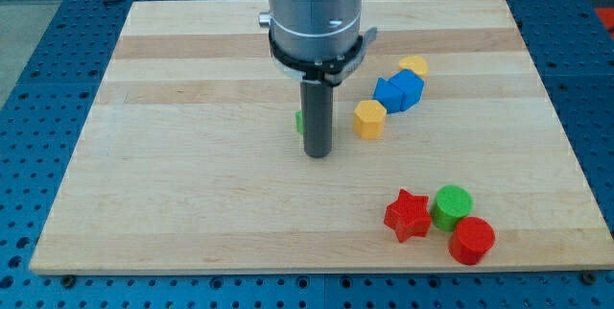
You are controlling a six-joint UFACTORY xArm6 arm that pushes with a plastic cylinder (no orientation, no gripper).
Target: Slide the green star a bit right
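Observation:
The green star (pixel 299 122) is almost wholly hidden behind my rod; only a thin green sliver shows at the rod's left edge, near the board's middle. My tip (pixel 318 154) rests on the board just in front of and slightly right of that sliver. I cannot tell if it touches the block.
A yellow hexagon block (pixel 368 118) lies just right of the rod. A blue block (pixel 399 90) and a yellow block (pixel 413 64) lie further up-right. A red star (pixel 408 216), green cylinder (pixel 452 205) and red cylinder (pixel 471 240) cluster at lower right. The wooden board (pixel 192 155) ends near all view edges.

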